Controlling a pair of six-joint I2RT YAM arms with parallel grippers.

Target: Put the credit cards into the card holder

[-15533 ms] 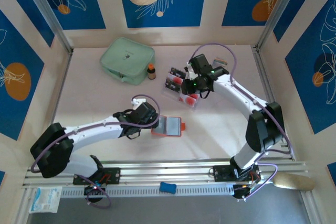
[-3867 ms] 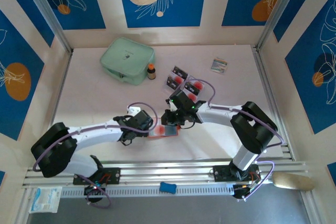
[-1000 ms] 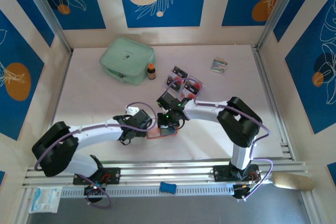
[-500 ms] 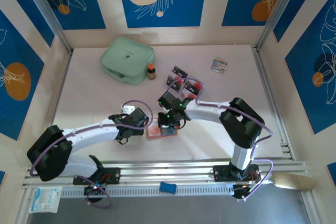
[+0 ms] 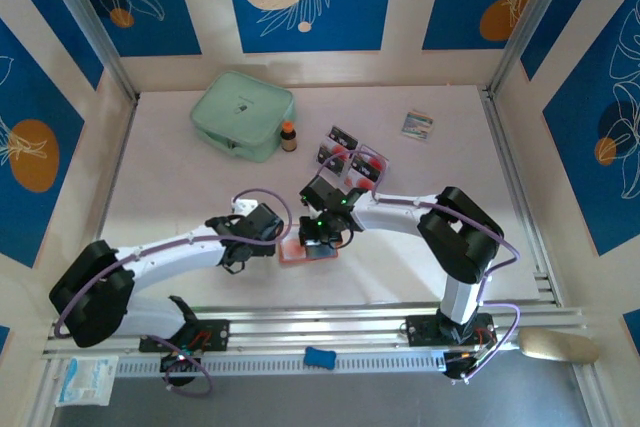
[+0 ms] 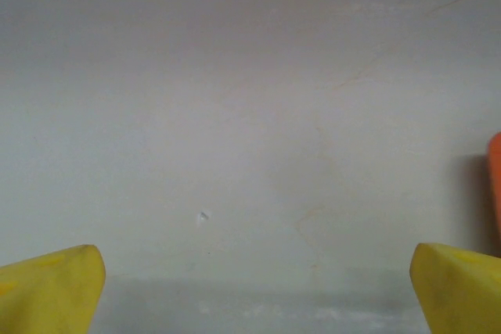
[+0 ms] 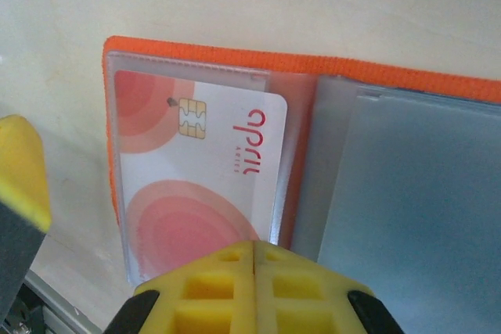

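We see the card holder (image 5: 300,252) lying open on the bench (image 5: 180,187), a little toward 6 o'clock of its middle in the overhead view. Both arms reach in to it: the left from 8 o'clock, the right from 3 o'clock.

The right hand (image 7: 255,267) is clenched, its two yellow fingertips pressed flat together. In its own camera they sit at the 6 o'clock edge of the view, over the near rim of the holder's clear pocket (image 7: 278,154). A pale card (image 7: 196,170) with red rounds and a chip lies inside that pocket, in the holder's left half. The orange rim runs around it at 12 and 9 o'clock. The grey inner leaf (image 7: 407,209) fills the side toward 3 o'clock. Another yellow finger (image 7: 19,170) stands at 9 o'clock, just off the holder's edge.

The left hand (image 6: 252,275) is released, its jaws spread wide with a fingertip in each lower corner of its camera and bare bench between them. A sliver of the orange holder shows at 3 o'clock in that view, just beside the right-hand fingertip.

The remaining credit cards (image 5: 341,137) lie in a small cluster toward 1 o'clock of the holder, near the right arm's wrist. A mint-green pouch (image 5: 243,114) sits at 11 o'clock with a small bottle (image 5: 288,136) just beside it. A multicoloured packet (image 5: 418,124) lies well apart at 1 o'clock.
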